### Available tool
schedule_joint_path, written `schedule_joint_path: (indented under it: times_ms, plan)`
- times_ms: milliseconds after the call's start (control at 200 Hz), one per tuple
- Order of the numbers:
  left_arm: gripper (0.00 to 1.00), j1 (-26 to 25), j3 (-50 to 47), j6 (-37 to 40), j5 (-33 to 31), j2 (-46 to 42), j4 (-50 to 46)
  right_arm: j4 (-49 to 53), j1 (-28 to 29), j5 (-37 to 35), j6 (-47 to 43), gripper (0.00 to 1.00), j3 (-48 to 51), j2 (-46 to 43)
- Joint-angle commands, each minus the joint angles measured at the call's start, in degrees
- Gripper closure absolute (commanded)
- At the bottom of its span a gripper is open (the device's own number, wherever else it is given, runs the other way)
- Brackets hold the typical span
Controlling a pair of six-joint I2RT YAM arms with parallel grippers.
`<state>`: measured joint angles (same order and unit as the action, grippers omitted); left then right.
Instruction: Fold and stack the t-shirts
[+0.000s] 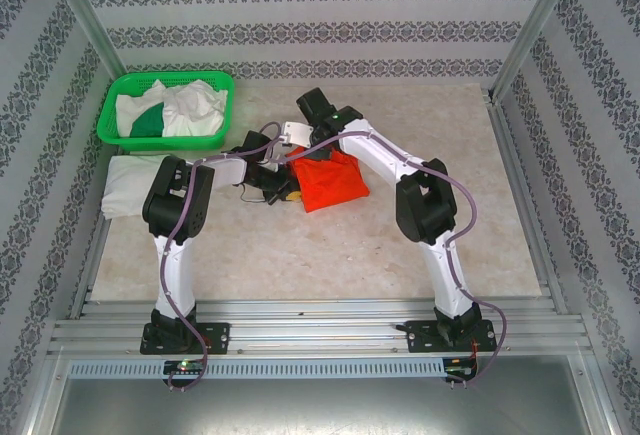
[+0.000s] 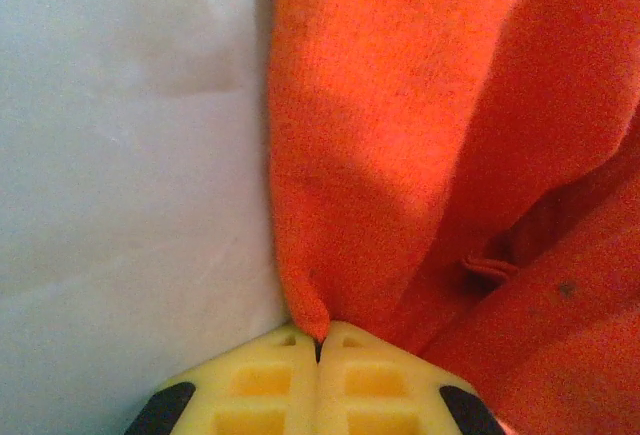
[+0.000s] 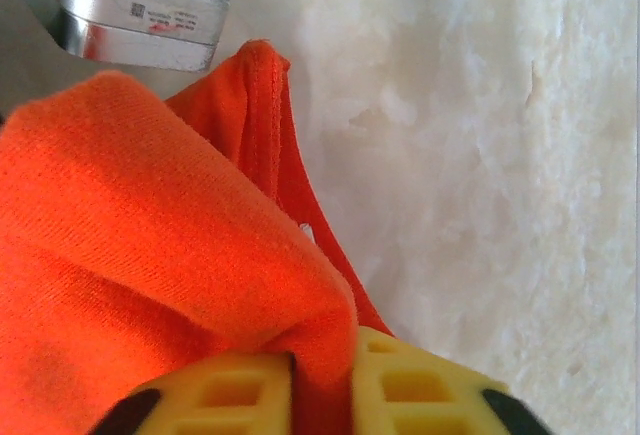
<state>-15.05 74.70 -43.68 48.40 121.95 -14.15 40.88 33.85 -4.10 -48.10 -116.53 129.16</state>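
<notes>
My left claw [image 2: 320, 340] is clamped tight on an edge of the orange shirt [image 1: 330, 183], which lies bunched in the middle of the table [image 1: 400, 255], between my two arms. My right claw [image 3: 322, 357] has a fold of that same shirt between its fingers, set slightly apart. Pinching or loose, I can't tell. A folded white shirt [image 1: 128, 187] sits at the left edge, just near of the green basket [image 1: 108, 115], which holds crumpled white shirts [image 1: 195, 105] and a dark green shirt [image 1: 150, 121].
</notes>
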Motion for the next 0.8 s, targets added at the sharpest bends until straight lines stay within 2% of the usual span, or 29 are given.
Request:
schedule_joint_path:
  times_ms: [0,40,110,150,230,420,495,629,734,794]
  plan:
    - [1.00,2.55,-4.61,-0.01,-10.43,5.25,-7.48,-2.78,-0.29,-1.07,2.22,0.53,-2.12,0.67]
    - [1.00,2.71,-4.89,-0.17,-10.36,5.14,-7.26,-3.37,-0.32,-1.29,2.86,0.41,-1.97,0.30]
    - [1.00,2.91,-5.17,-0.52,-10.13,5.05,-6.79,-4.42,-0.38,-1.89,3.90,0.26,-1.51,-0.65]
    - [1.00,2.99,-5.32,-0.66,-10.21,4.93,-6.63,-4.99,-0.40,-2.19,4.62,0.21,-1.04,-1.53]
    - [1.00,3.07,-5.69,-0.87,-10.40,4.66,-6.29,-7.32,-0.75,-1.99,7.14,0.16,1.41,-4.18]
    - [0.98,3.33,-7.54,-1.80,-10.95,3.06,-4.70,-15.21,-3.60,1.43,19.49,0.12,11.27,-12.36]
    - [0.89,3.28,-8.37,-1.83,-11.31,1.76,-4.36,-16.65,-5.55,1.25,29.70,0.10,13.92,-13.91]
    - [0.69,3.53,-10.24,-1.08,-12.76,-2.24,-3.65,-7.78,-10.03,3.96,47.28,0.09,12.03,-12.72]
    - [0.52,3.75,-12.32,-0.71,-14.32,-6.36,-2.39,-5.20,-13.86,9.91,57.26,0.18,13.46,-12.12]
    - [0.44,4.01,-14.04,-0.70,-15.28,-9.01,-1.19,-5.38,-16.09,15.76,62.20,0.20,14.49,-11.24]
